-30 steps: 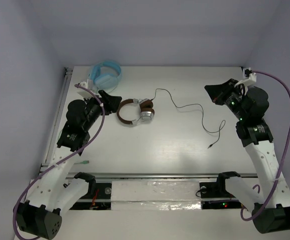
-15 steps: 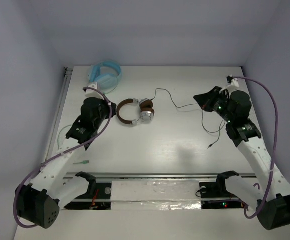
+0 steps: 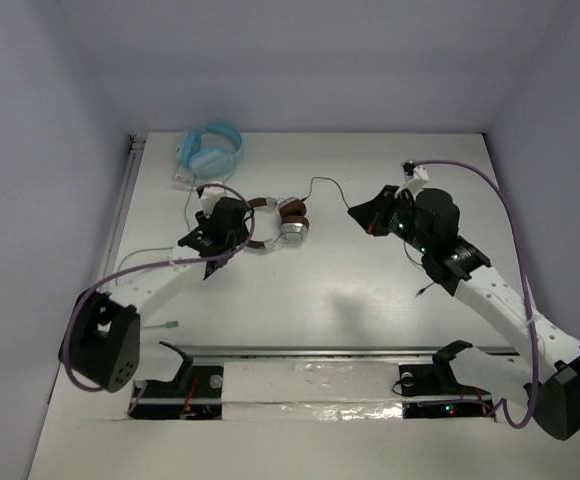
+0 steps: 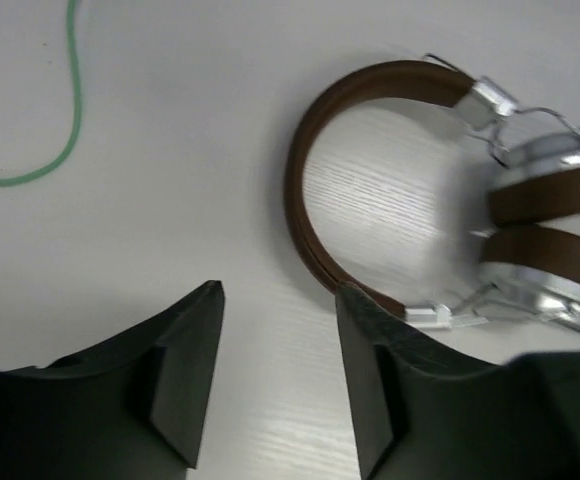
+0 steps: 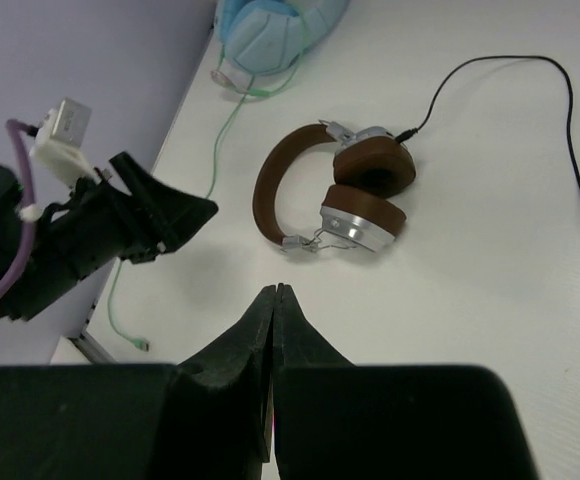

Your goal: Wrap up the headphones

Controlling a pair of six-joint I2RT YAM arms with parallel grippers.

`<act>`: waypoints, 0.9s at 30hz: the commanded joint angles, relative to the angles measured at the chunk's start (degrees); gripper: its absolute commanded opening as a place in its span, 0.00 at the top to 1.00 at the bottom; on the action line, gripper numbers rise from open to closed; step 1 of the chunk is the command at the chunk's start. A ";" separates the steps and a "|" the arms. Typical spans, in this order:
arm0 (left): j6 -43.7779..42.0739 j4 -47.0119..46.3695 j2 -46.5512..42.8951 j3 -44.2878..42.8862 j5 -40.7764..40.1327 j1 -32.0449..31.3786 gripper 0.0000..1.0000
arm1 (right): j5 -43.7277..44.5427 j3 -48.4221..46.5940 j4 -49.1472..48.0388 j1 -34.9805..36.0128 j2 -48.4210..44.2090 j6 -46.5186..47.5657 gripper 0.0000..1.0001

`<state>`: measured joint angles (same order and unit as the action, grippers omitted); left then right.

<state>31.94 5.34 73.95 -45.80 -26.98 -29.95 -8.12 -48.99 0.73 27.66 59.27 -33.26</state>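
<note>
left tool (image 4: 278,298) fingers apart, nothing between them, only bare desk (image 3: 320,300) in the gap. it sits low, right beside the headphones (image 3: 273,222), tips aimed at the outer curve of the brown headband (image 4: 300,190). the finger on the right of the wrist view ends right at the lower end of the band by the silver hinge; cannot tell if it touches.

right tool (image 5: 275,292) fingers pressed together, gripping nothing. it hangs above the desk on the right of the headphones, pointing at them but clearly apart.

headphones lie flat on the desk, left of centre, in the far half. band arc faces the left arm. the two earcups (image 5: 365,195) sit close together at the open end, one brown pad up, one silver shell showing.

black cable (image 5: 500,62) leaves the far earcup, loops toward the far edge, then runs right. in the top view it goes out of sight behind the right arm. its plug end lies on the desk near that arm. cable is loose and spread out, not wound round the headphones.

light blue headphones (image 3: 210,150) rest at the far left of the desk, beyond the left tool. their green cable (image 4: 70,90) trails down the left side toward the near edge.
</note>
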 commanded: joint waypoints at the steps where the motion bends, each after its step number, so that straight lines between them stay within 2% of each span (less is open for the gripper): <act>1: -0.29 -4.73 6.28 -3.23 -0.17 3.58 0.52 | 1.09 0.57 -4.25 1.08 0.67 0.55 1.00; 4: -1.88 -4.73 12.08 -7.10 1.31 4.64 0.45 | 0.82 0.48 -3.72 1.08 0.59 1.87 0.98; 7: -2.67 -4.91 17.35 -10.18 3.25 5.52 0.44 | 0.65 1.00 -4.33 1.08 0.50 2.14 0.87; 10: -3.20 -4.90 21.75 -12.38 4.13 5.52 0.44 | -0.05 1.62 -5.04 1.08 0.68 2.05 0.80; 12: -3.64 -7.71 23.24 -12.64 5.62 5.52 0.44 | -0.23 1.88 -5.21 1.08 0.85 2.05 0.79; 16: -4.17 -5.97 27.20 -15.36 4.31 5.52 0.46 | -0.23 1.80 -5.39 1.08 1.29 2.23 0.79; 23: -3.91 -4.20 31.34 -17.48 4.83 5.52 0.56 | 1.96 2.15 -5.48 1.08 1.55 2.23 0.79; 25: -3.91 -4.03 31.69 -16.96 4.83 5.52 0.66 | 2.23 2.06 -5.39 1.08 1.55 2.32 0.79; 26: -4.43 -4.03 31.78 -16.78 5.27 5.52 0.76 | 1.88 1.97 -5.30 1.08 1.38 2.32 0.79; 27: -4.52 -3.68 31.95 -16.60 5.27 5.52 0.95 | 1.44 1.62 -5.22 1.08 1.38 2.32 0.79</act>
<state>27.88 1.30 105.93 -61.63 -23.00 -24.36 -7.27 -46.98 -1.28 28.23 60.84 -31.81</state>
